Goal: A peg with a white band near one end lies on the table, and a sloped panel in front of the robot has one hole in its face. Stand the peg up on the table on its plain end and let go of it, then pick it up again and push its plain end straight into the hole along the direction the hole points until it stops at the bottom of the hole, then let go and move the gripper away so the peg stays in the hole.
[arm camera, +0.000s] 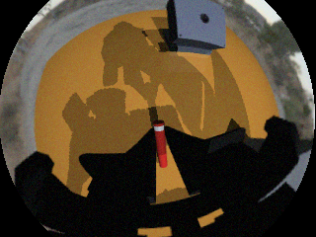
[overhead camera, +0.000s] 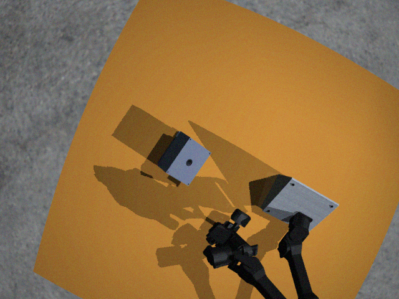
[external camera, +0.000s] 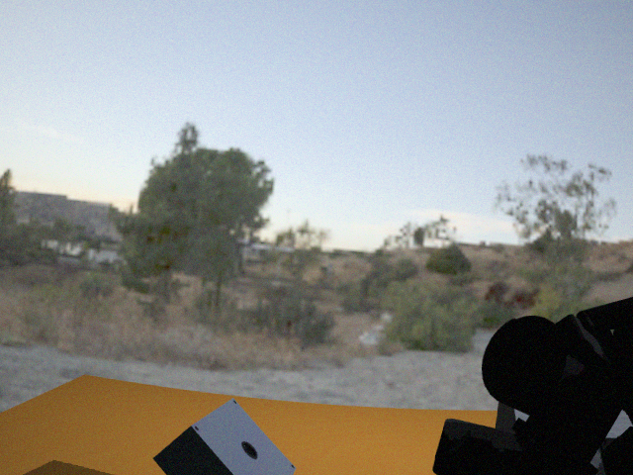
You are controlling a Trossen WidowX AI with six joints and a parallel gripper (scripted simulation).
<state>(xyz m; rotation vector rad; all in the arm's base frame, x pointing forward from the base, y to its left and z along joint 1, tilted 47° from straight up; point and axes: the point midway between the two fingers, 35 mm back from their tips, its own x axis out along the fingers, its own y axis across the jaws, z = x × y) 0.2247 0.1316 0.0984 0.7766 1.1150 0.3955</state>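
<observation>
Red peg [arm camera: 161, 145], white band — orange table [overhead camera: 257, 96] [external camera: 357, 434] [arm camera: 59, 99], pale blue-grey panel face [overhead camera: 180, 167] [external camera: 225, 434] [arm camera: 195, 32].

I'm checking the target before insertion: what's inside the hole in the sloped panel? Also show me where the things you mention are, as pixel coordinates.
Only darkness shows inside the hole [overhead camera: 189, 162] [external camera: 249, 450] [arm camera: 204, 18]; its depth and bottom can't be seen.
</observation>
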